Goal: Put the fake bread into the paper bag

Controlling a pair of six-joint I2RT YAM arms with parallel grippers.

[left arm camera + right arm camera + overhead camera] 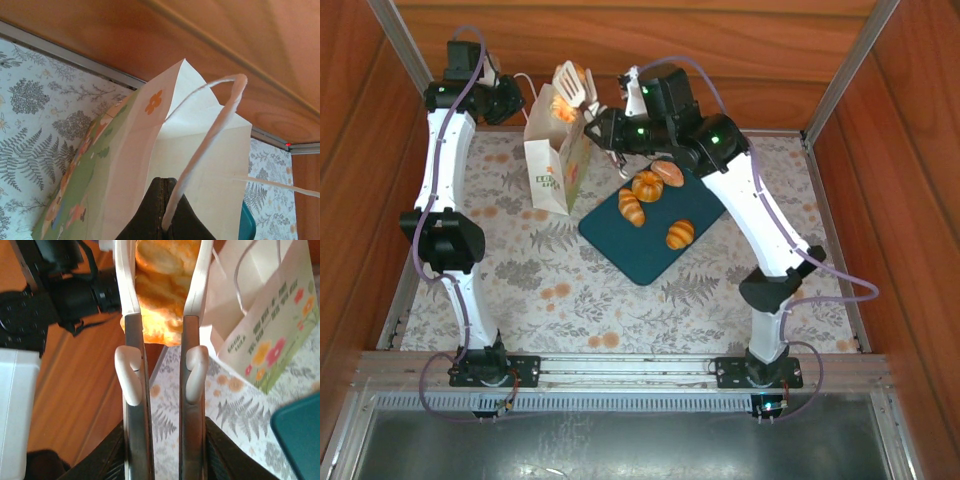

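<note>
Right tool's (164, 455) tongs (134, 385) pinch bread (162, 285), seemingly above bag (270, 335).

Fern-and-flower patterned table cloth (520, 280) — white printed paper gift bag (552, 165) at eleven o'clock, dark teal rounded tray (650, 250) toward two.

Blurry bread (162, 290), top past the edge.
</note>
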